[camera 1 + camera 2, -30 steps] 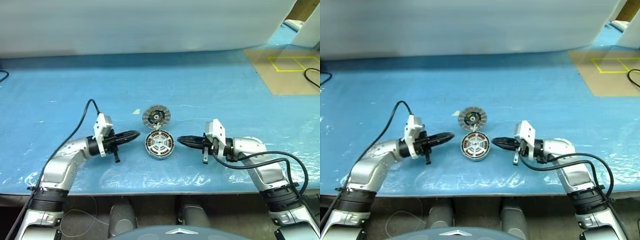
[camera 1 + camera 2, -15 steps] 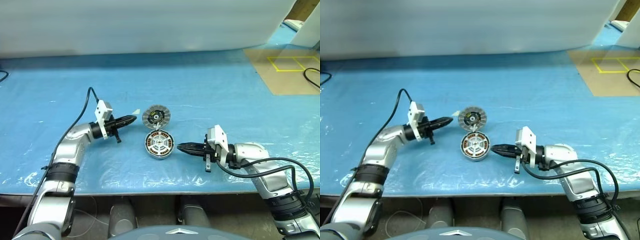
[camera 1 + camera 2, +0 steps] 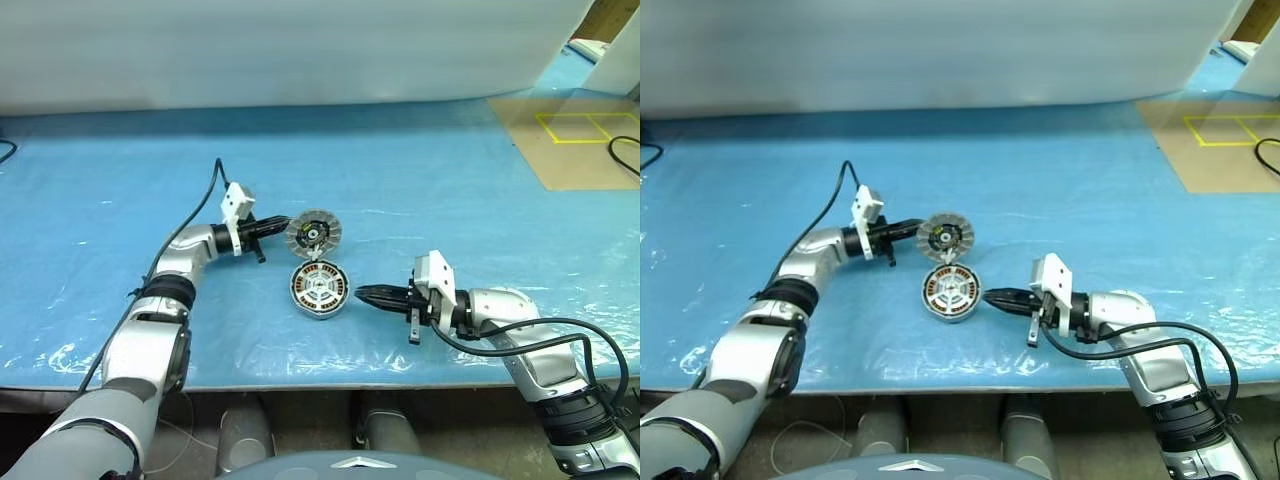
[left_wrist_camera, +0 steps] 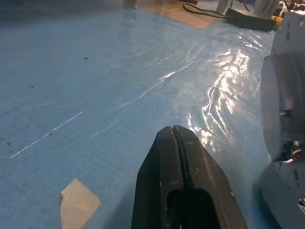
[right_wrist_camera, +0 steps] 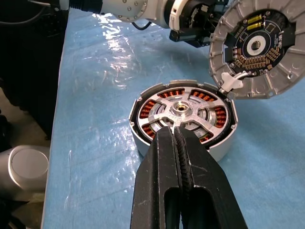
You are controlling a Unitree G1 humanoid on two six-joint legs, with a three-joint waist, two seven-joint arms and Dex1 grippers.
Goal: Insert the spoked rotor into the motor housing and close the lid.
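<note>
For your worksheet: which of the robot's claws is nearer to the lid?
Left. The left claw sits at the edge of the lid; the right claw is beside the motor housing.

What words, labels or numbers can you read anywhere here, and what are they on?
No text can be read in these pictures.
Lid: its dark centre carries small gold and yellow-green marks, no letters or numbers legible.
Housing: no label showing.
Tan sheet on the table: yellow taped rectangles, a marking, not writing.
Table: a pale tape patch, blank.
</note>
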